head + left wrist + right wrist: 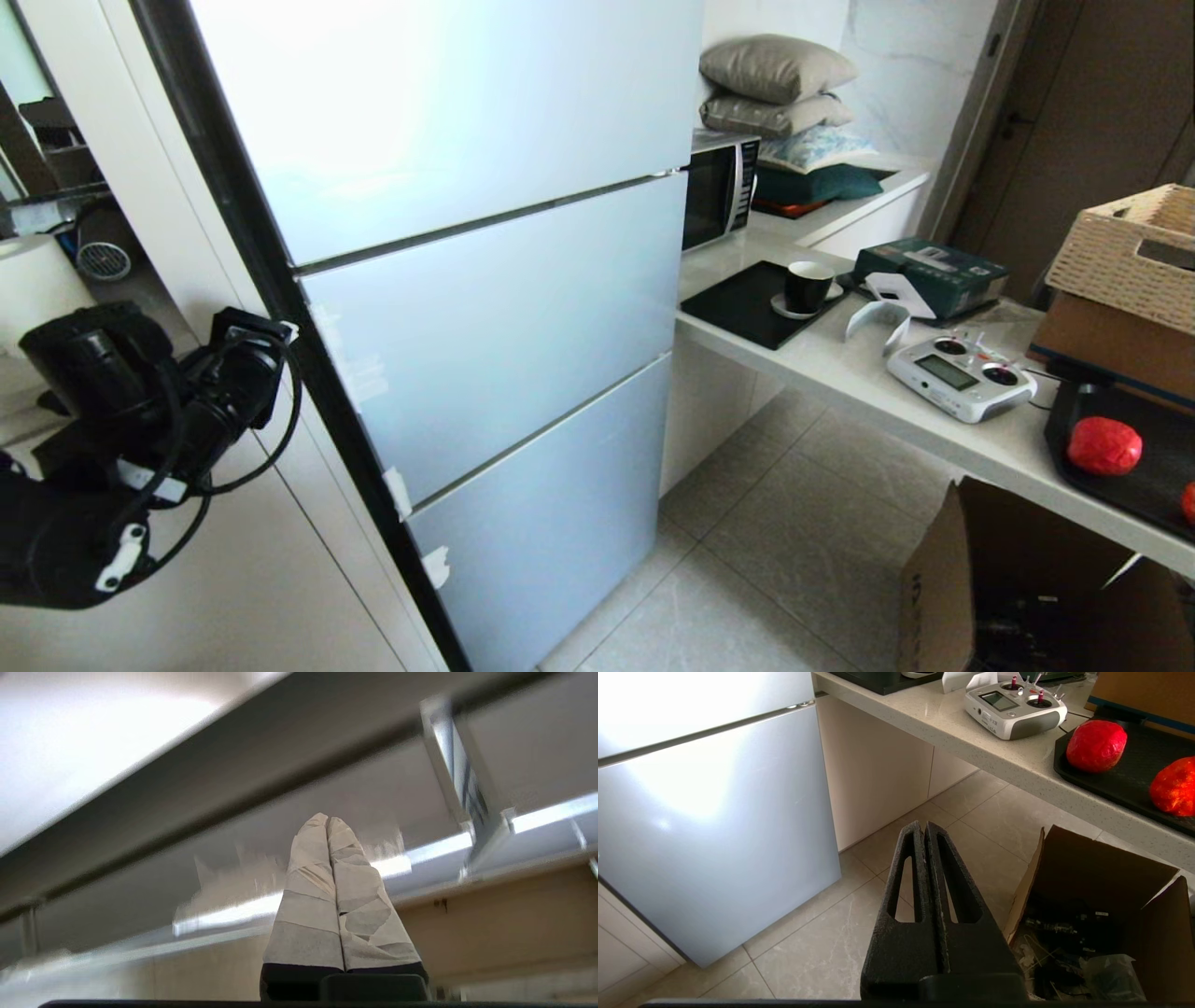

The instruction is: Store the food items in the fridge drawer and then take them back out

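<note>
While the fridge (485, 308) stands with all its doors shut, the left gripper (327, 826) is held up at the fridge's left edge, its taped fingers (308, 891) pressed together and holding nothing. Nearest in the right wrist view, the right gripper (924, 830) hangs over the floor tiles in front of the fridge, its black fingers (906, 891) closed on nothing. To the right of the fridge's foot, an open cardboard box (1018, 579) sits on the floor under the counter (840, 373). On the counter right of the fridge, a black tray (1148, 467) carries two red balls (1104, 445), one whole in the head view and one cut off at the picture's edge. Farther along the counter toward the fridge lie a grey remote controller (957, 375), a black cup (808, 285) on a saucer, and a microwave (719, 187) just beside the fridge. No fridge drawer shows
</note>
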### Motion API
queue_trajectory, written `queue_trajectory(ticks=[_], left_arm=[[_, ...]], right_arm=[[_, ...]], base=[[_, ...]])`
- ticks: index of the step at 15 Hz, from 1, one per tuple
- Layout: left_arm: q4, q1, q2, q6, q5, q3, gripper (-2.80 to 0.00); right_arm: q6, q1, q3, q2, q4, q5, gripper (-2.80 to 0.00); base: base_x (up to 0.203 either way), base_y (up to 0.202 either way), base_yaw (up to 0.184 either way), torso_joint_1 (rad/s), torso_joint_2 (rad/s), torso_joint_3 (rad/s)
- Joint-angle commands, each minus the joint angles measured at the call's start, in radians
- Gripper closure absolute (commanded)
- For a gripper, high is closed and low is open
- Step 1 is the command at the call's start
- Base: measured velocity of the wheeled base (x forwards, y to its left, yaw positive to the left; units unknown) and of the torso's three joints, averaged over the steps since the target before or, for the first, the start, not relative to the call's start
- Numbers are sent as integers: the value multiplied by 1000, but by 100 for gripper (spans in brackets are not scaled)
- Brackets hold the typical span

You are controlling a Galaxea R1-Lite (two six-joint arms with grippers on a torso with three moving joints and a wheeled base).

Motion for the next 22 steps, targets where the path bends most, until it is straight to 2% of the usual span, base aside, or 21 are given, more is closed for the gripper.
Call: queue_trajectory(ticks=[1, 5, 13, 22], left_arm=[[-66, 5, 70, -7, 11, -12, 0], [-148, 4, 146, -12, 11, -41, 0], [-149, -42, 106, -40, 12, -30, 0], [-151, -123, 100, -42, 4, -6, 0]], right_arm=[[0, 0, 0, 0, 0, 1, 0], [0, 0, 0, 0, 0, 1, 0], [0, 0, 0, 0, 0, 1, 0], [0, 0, 0, 0, 0, 1, 0]], base=[[0, 0, 0, 0, 0, 0], [0, 0, 0, 0, 0, 0], [0, 0, 0, 0, 0, 0], [0, 0, 0, 0, 0, 0]])
